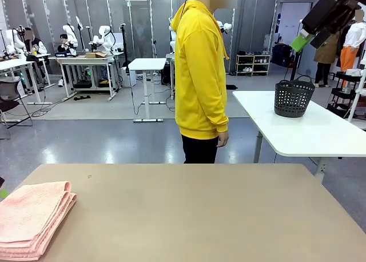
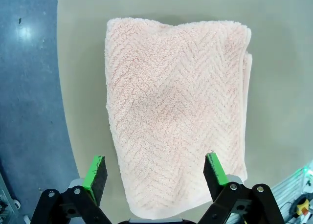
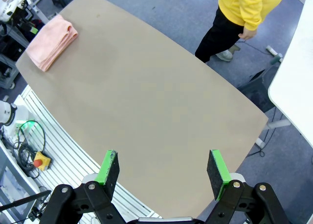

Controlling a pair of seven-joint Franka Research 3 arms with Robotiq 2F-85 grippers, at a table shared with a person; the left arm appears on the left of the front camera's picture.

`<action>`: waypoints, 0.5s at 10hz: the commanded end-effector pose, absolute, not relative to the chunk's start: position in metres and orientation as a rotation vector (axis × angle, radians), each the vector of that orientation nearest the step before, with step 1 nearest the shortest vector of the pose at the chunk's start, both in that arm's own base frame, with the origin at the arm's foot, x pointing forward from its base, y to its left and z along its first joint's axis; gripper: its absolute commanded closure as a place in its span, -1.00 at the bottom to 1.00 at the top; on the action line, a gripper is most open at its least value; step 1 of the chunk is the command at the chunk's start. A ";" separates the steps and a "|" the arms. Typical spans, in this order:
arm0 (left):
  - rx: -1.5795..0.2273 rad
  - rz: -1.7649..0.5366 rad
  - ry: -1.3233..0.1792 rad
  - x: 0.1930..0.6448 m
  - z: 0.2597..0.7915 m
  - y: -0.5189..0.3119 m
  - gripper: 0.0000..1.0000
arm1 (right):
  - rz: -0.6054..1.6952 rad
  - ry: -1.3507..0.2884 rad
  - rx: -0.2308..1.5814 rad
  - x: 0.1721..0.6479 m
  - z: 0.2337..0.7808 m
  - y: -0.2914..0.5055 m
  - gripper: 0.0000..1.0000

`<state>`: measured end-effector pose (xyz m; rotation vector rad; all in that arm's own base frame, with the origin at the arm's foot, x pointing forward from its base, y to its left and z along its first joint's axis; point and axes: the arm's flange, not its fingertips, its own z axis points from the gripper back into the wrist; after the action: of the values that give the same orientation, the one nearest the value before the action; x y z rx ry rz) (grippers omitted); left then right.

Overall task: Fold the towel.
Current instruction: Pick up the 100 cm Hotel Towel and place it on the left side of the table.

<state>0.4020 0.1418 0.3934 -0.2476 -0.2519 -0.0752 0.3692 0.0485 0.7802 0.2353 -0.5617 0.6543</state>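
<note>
One salmon-pink terry towel lies folded into a thick layered stack at the near left corner of the tan tabletop, its stacked edges showing along the side that faces the tabletop's middle. In the left wrist view the towel is a neat rectangle with a herringbone weave, lying flat near the tabletop's rounded edge, blue-grey floor beyond that edge. The left hand hangs above the towel with its green-padded fingers spread wide and nothing between them, one pad over the bare tabletop just beside the towel and the other over the cloth. The right hand is raised high over the tabletop, its fingers likewise wide apart and holding nothing; from there the towel sits at the far corner of the tabletop. A person in a yellow hoodie and dark trousers stands just beyond the far edge of the tabletop. A black perforated basket stands on a white table behind, well apart from the towel
</note>
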 end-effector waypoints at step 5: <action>-0.241 -0.078 -0.249 0.405 0.395 0.143 -1.00 | 0.648 -0.550 0.234 0.368 0.781 0.048 -0.82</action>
<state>0.4020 0.1415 0.3934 -0.2477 -0.2518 -0.0758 0.3691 0.0485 0.7802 0.2353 -0.5616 0.6543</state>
